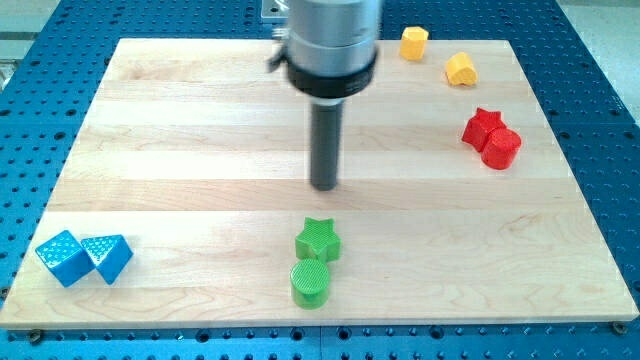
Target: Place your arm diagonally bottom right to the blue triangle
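Observation:
The blue triangle [108,256] lies at the board's bottom left, touching a blue cube [61,257] on its left. My tip [324,186] is near the board's middle, far to the right of and above the blue triangle. It stands just above the green star [318,240], with a small gap between them.
A green cylinder [310,284] touches the green star from below. A red star [483,127] and a red cylinder [501,149] sit together at the right. A yellow hexagon [413,43] and a yellow heart-like block [460,70] lie at the top right. The wooden board [180,130] ends at blue perforated table.

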### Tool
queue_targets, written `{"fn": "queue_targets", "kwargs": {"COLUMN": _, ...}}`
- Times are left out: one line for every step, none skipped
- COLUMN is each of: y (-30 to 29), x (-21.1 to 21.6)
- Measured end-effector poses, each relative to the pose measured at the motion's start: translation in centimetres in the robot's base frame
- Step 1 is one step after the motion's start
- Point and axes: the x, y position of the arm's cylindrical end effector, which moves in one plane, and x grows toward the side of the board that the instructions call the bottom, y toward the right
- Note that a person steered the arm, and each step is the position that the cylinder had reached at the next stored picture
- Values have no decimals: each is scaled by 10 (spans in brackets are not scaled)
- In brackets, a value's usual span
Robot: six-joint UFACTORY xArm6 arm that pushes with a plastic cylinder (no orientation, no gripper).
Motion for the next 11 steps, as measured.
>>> {"fn": "queue_targets", "kwargs": {"y": -32, "x": 36}}
{"fn": "queue_targets", "kwargs": {"y": -33, "x": 67}}
{"fn": "queue_targets", "kwargs": {"y": -57, "x": 81}}
{"fn": "queue_targets", "kwargs": {"y": -66, "x": 99}}
{"fn": "queue_targets", "kwargs": {"y": -84, "x": 145}}
{"fn": "queue_targets", "kwargs": {"y": -109, "x": 146}}
{"fn": "queue_targets", "kwargs": {"y": -128, "x": 146}}
{"fn": "queue_targets", "kwargs": {"y": -140, "x": 146}}
{"fn": "queue_targets", "kwargs": {"y": -154, "x": 144}}
{"fn": "queue_targets", "kwargs": {"y": -165, "x": 144}}
{"fn": "queue_targets", "kwargs": {"y": -169, "x": 135}}
